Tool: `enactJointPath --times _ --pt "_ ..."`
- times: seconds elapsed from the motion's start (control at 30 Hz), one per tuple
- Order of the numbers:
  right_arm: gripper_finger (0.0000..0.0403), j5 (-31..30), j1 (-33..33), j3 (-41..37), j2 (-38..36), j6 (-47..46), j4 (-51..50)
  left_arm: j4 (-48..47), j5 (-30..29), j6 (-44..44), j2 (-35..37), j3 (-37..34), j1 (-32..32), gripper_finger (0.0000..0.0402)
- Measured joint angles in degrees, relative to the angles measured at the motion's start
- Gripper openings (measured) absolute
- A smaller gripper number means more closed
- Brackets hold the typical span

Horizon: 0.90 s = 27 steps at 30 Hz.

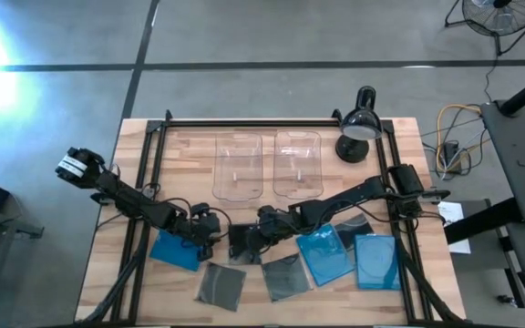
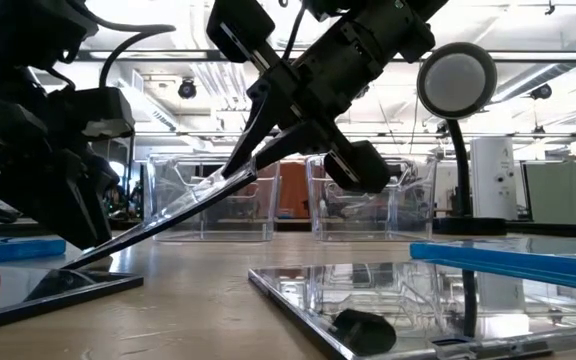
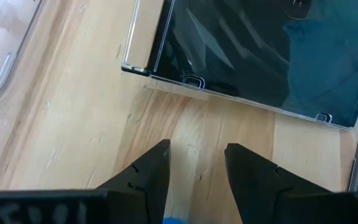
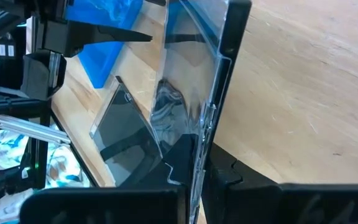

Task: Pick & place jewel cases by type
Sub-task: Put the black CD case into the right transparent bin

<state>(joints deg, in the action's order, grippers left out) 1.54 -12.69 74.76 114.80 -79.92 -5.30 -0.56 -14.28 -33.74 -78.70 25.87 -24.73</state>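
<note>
Two bins (image 1: 238, 166) (image 1: 298, 163) side by side at upper centre of tabletop (image 1: 144, 155). Lamp (image 1: 358, 127) upper right. Jewel cases (image 1: 221, 285) (image 1: 283, 276) (image 1: 324, 255) (image 1: 376, 261) (image 1: 175, 249) in a row along lower edge. One case (image 1: 242, 244) tilted between both grippers, centre.

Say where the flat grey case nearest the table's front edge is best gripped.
Judging by its pose, the grey case is best taken by one thin edge. It lies flat on the table, so fingers cannot get round its faces. The front-left edge looks clearest; another dark case lies to its right.
</note>
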Motion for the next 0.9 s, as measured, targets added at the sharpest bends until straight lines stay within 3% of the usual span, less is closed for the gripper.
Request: enactJointPath --times 0.4,0.67,0.9 --pt "0.0009 -0.1 0.9 -0.2 -1.6 2.9 1.1 -0.1 -0.2 -1.6 0.8 0.4 0.0 0.0135" --pt "0.0008 2.1 5.7 -0.1 -14.7 14.6 -1.4 -6.2 -0.6 -3.2 8.7 0.4 -0.2 0.0135" --pt "0.0008 -6.5 16.0 0.0 -24.1 19.4 -15.8 -13.4 -7.4 -5.9 18.0 0.2 -0.2 0.0135"
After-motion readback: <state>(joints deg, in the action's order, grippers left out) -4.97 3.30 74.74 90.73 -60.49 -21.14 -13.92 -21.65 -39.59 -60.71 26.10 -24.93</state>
